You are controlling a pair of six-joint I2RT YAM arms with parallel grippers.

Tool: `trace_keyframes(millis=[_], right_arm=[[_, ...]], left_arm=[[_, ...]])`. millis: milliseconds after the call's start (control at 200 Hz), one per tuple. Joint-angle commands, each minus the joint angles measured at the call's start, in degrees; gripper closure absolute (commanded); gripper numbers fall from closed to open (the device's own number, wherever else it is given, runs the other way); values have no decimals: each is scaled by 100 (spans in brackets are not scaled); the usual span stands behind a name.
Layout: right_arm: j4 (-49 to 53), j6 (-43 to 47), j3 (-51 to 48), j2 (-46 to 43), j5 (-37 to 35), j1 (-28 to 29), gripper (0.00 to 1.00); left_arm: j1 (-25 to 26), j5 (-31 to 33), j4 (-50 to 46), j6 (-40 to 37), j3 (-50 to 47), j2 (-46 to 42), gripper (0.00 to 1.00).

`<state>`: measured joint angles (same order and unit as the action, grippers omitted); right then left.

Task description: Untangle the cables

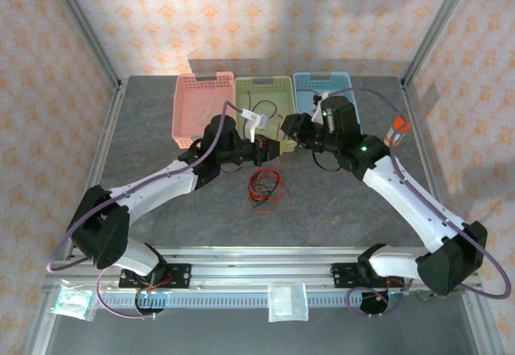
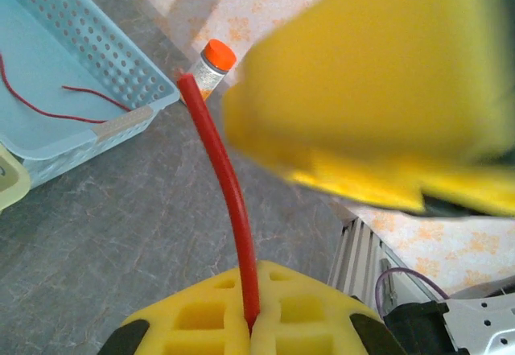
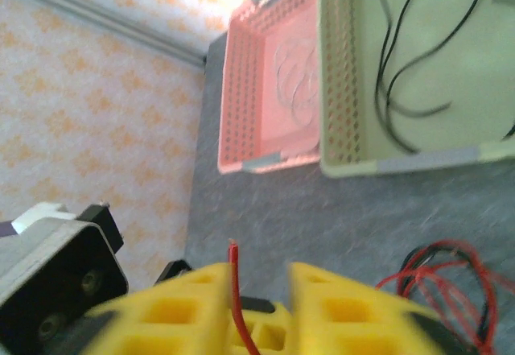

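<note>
Grey stone-look table point(image 1: 161, 130), orange-patterned wallpaper point(image 1: 241, 17) all round, and three baskets lined up along the far edge: pink point(image 1: 183, 113), green point(image 1: 241, 85), blue point(image 1: 354, 89). Both arms meet in the middle, just in front of the green one. The left gripper point(image 2: 251, 323) is clamped tight on a red cable point(image 2: 233, 194), which is pinched right in the seam of its yellow pads. From there the cable runs in a gentle curve straight away from the pads, with its tip pointing roughly at the blue basket and an orange-capped bottle point(image 2: 213, 61) beyond. That tip sits just clear of the right gripper point(image 3: 265, 291), whose fingers stand apart. It's beside the cable, not squeezing it, as far as I can see. The rest of the cables, a red and black tangle point(image 1: 265, 186), lie on the table just on the near side of where the two grippers meet, about equally close to both arms. Looks like a strand runs down from the left's grip into that pile, but it's too thin to be sure. My read is that the whole thing hinges on that line: the cable's long axis goes from the left pads past the right fingers, so pulling along it, away from the pile, is what frees it. The blue basket already has a red strand in it and it's on the right arm's side.
</note>
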<state>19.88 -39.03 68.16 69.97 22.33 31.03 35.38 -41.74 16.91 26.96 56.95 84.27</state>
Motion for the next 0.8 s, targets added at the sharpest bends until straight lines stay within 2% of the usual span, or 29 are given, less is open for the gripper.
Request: trace_keyframes(millis=[0,90,130,175,325,436,606,696,791], right_arm=[[-186,379,94,-683,-1112,-28,34],[-605,633,-386,-1172,-1739,-24,8],[-779,727,-634,-1414,-1984,-25,0],[-1028,1088,-922,-1625,-2101,-26,0],[-1171,2053,-1446,-2025,-1798,-26,0],[-1711,2634,-2162,-2286,-981,-26,8],[-2503,2883,-2936,-2359,220,-12,13],[-2839,2874,-3209,-2325,574,64,14],[-3388,2861,-3432,-2162,759,193,21]], left_arm=[[-85,155,-355,162,343,-58,100],[-233,-3,-465,430,478,-50,100],[-288,-82,-488,542,525,-75,100],[-354,-138,-570,607,620,-106,100],[-470,-188,-862,627,921,-242,100],[-492,-170,-1215,628,1185,-219,100],[-509,-157,-1431,631,1375,-244,100],[-510,-158,-1458,630,1439,-253,100],[-515,-174,-1441,630,1466,-262,100]])
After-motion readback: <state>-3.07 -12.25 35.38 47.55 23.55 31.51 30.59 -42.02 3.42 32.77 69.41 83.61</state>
